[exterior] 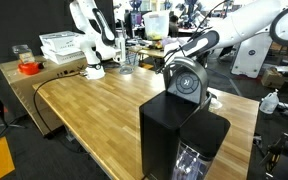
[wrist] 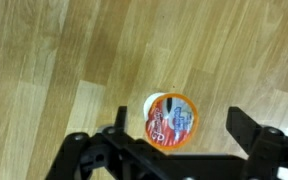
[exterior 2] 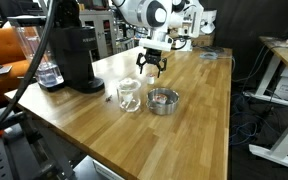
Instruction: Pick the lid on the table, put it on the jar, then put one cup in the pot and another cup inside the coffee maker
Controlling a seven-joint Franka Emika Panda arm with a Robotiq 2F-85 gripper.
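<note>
With the fingers [wrist: 174, 150] spread wide and empty over the cup [wrist: 171, 119] lying on the bare tabletop [wrist: 64, 60], I'd centre it between them, drop straight down, then close gently so nothing skids.

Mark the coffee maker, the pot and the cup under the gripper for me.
coffee maker [exterior 2: 76, 55], exterior view, on its black front body.
pot [exterior 2: 163, 100], exterior view, on its metal rim.
cup [wrist: 171, 119], wrist view, on its orange and blue foil top.
</note>
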